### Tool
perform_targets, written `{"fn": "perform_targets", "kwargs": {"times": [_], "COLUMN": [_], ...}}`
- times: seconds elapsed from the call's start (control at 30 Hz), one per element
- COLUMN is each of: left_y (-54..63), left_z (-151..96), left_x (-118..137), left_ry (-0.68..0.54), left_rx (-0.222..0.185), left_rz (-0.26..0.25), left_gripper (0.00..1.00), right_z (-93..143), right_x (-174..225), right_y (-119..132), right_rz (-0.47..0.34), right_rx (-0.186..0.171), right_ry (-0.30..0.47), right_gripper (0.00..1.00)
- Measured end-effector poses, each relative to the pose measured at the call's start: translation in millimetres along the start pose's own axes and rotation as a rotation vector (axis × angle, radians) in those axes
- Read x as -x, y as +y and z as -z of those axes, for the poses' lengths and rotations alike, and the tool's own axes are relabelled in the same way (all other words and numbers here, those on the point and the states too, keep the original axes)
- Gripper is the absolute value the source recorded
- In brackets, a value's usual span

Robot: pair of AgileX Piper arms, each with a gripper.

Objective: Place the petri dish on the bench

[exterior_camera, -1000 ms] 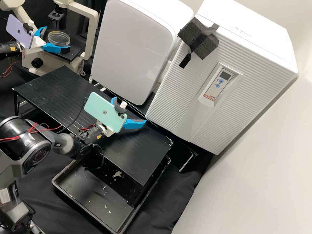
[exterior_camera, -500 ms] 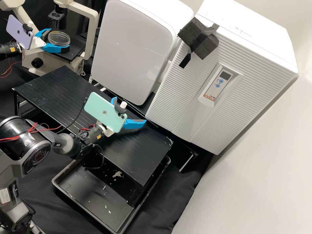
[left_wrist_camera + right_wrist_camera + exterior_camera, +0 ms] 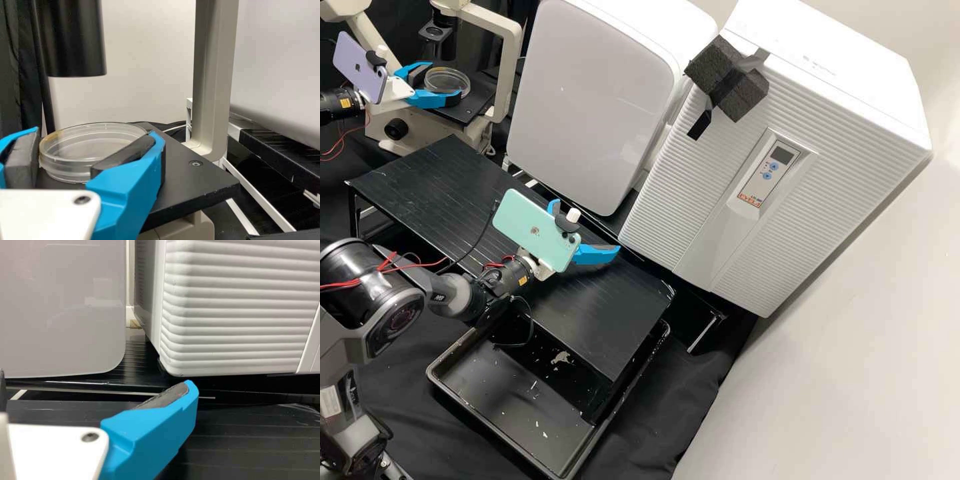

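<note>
In the high view my left gripper (image 3: 445,81) is at the microscope at top left, its blue fingers shut on the clear round petri dish (image 3: 452,77). The dish is level at the black stage (image 3: 468,109). Seen in the left wrist view, the left gripper (image 3: 96,134) has its dark pads on opposite sides of the petri dish (image 3: 65,169); the nearer pad hides part of its wall. My right gripper (image 3: 587,225) stands open and empty above the black bench (image 3: 433,180), far from the dish. The right wrist view has the right gripper (image 3: 96,382) over dark ribbed surface.
A microscope tube (image 3: 75,40) hangs above the dish, with a pale upright frame (image 3: 212,75) beside the stage. Two white appliances (image 3: 607,87) stand along the bench's far side. A black tray (image 3: 500,407) lies below the bench's near end.
The left gripper's fingers have come closer together around the petri dish, which has shifted slightly right, away from the gripper's base. The right arm has stayed still.
</note>
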Motion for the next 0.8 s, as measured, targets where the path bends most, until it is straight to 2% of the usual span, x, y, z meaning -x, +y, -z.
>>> {"fn": "perform_targets", "kwargs": {"times": [0.67,0.8], "left_y": [-2.0,0.7], "left_z": [-0.9,-2.3], "left_x": [2.0,7.1], "left_ry": [-0.014,-0.024], "left_rx": [0.005,0.002], "left_rz": [-0.001,0.003], "left_gripper": [0.0,0.0], "right_z": [0.0,0.0], "right_x": [0.0,0.0], "right_y": [0.0,0.0], "right_rz": [0.0,0.0], "right_rx": [0.0,0.0], "right_ry": [0.0,0.0], "right_gripper": [1.0,1.0]}}
